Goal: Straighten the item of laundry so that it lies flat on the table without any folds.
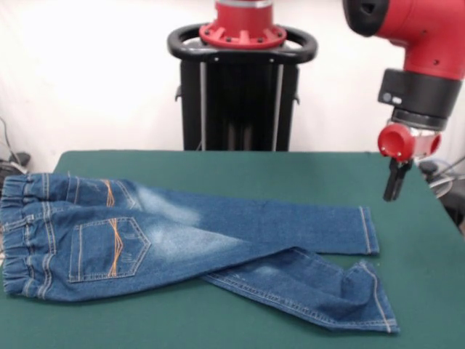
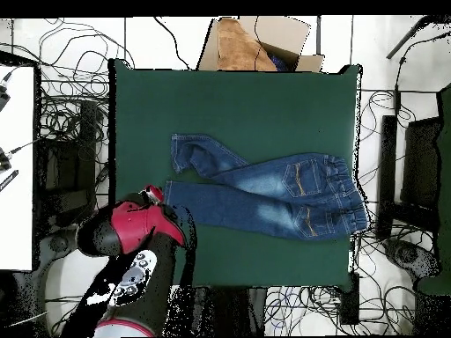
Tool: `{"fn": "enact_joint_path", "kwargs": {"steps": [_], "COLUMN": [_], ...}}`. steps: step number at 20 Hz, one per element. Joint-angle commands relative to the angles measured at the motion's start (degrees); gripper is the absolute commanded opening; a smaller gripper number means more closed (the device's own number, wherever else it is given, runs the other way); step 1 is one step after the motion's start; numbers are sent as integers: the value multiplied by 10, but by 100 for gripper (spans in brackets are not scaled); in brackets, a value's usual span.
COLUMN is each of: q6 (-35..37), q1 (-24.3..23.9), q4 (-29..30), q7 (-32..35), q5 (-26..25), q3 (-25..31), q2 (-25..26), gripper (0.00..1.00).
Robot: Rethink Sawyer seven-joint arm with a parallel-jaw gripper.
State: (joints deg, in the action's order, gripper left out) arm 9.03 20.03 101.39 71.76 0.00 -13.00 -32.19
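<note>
Nearest the front camera lies the lower leg of the jeans, its hem turned up in a fold well in from the table's front edge on the right of that view, with the cloth bunched just above the cuff. This leg slants back and to the left until it laps over the other leg, so the two overlap around the knee and thigh. Behind it the second leg runs nearly straight across the dark green table, ending in a flat cuff on the right. To the left the gathered elastic waistband sits at the table's edge, and two back pockets with orange stitching face upward, one clear and square, the other partly creased near the waistband. Pale faded patches mark the seat and thighs. From above, the jeans occupy the middle and the waistband side of the table, well inside its other edges. Farther back and to the right in the front view, the claw hangs above the table beyond the straight leg's cuff, clear of the cloth and holding nothing; its fingers are closed together. At the far side stands the black pedestal.
</note>
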Motion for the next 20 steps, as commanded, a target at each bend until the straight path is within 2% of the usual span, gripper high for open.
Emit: {"fn": "enact_joint_path", "kwargs": {"steps": [1, 5, 7, 13, 20], "q6": [-73, -107, -138, -254, -312], "q1": [-11, -15, -21, -52, -66], "q4": [81, 105, 125, 165, 155], "q7": [189, 189, 197, 215, 216], "q5": [25, 27, 28, 21, 55], "q3": [14, 7, 10, 16, 19], "q2": [15, 12, 3, 17, 22], "gripper": [0, 0, 0, 0, 0]}}
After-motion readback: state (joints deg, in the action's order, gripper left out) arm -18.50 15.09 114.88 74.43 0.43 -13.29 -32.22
